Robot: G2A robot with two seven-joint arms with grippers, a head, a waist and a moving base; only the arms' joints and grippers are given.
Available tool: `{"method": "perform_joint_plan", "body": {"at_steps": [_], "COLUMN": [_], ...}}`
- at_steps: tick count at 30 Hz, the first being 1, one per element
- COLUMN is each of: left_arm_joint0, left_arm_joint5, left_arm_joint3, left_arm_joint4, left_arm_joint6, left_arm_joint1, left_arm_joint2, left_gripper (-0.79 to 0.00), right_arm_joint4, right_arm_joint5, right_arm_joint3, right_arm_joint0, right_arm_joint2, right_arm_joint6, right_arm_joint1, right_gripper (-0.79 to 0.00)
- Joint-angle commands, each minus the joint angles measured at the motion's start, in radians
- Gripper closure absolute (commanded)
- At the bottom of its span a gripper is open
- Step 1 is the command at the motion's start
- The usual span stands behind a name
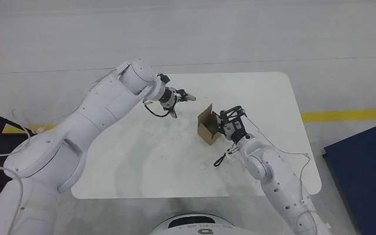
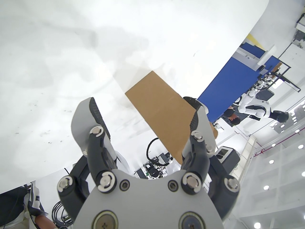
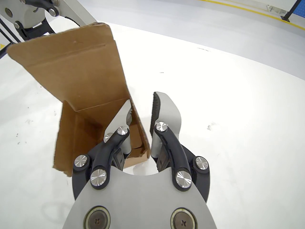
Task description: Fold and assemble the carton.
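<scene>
Overhead, left hand (image 1: 185, 106) spread near carton (image 1: 205, 124), right wrist view adds right hand (image 3: 142, 101) closing on its wall

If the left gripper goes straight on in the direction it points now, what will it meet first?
Probably the carton: its brown panel lies straight ahead of the open left gripper; how far is unclear.

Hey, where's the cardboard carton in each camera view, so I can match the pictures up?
Top view: the carton stands open near the table's middle, at the right gripper, apart from the left gripper.
Left wrist view: a brown panel beyond the left gripper's open fingers.
Right wrist view: up close, its side wall at the right gripper.
Shared landmark: the left gripper, behind the carton in the right wrist view.
</scene>
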State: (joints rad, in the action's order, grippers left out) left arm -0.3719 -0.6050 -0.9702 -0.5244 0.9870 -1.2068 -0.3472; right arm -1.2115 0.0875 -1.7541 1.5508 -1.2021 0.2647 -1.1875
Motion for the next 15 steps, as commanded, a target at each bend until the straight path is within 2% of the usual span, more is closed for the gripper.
{"method": "perform_joint_plan", "body": {"at_steps": [1,3,6,7,10,15], "left_arm_joint0": [-0.037,-0.083,-0.159,-0.186,-0.269,-0.406], "left_arm_joint5": [-0.018,-0.047,-0.088,-0.102,-0.139,-0.169], "left_arm_joint3": [-0.079,-0.168,-0.301,-0.345,-0.468,-0.637], "left_arm_joint4": [0.008,0.022,0.044,0.051,0.078,0.12], "left_arm_joint6": [-0.016,-0.038,-0.072,-0.083,-0.106,-0.113], "left_arm_joint1": [0.039,0.082,0.147,0.168,0.228,0.31], "left_arm_joint2": [-0.036,-0.078,-0.156,-0.185,-0.274,-0.421], "left_gripper": [-0.711,-0.711,-0.708,-0.702,-0.702,-0.705], "right_arm_joint4": [0.001,-0.001,0.002,0.012,0.032,0.053], "right_arm_joint5": [-0.002,-0.005,-0.017,-0.047,-0.227,-0.35], "right_arm_joint3": [-0.002,-0.007,-0.023,-0.033,-0.079,-0.13], "right_arm_joint0": [0.001,-0.004,-0.005,-0.002,0.021,0.052], "right_arm_joint2": [0.005,0.015,0.029,0.028,0.029,0.056], "right_arm_joint6": [0.023,0.047,0.065,0.058,0.041,0.056], "right_arm_joint1": [-0.001,-0.002,-0.006,-0.008,-0.02,-0.032], "right_gripper": [-0.135,0.0,0.0,0.0,0.0,0.0]}}
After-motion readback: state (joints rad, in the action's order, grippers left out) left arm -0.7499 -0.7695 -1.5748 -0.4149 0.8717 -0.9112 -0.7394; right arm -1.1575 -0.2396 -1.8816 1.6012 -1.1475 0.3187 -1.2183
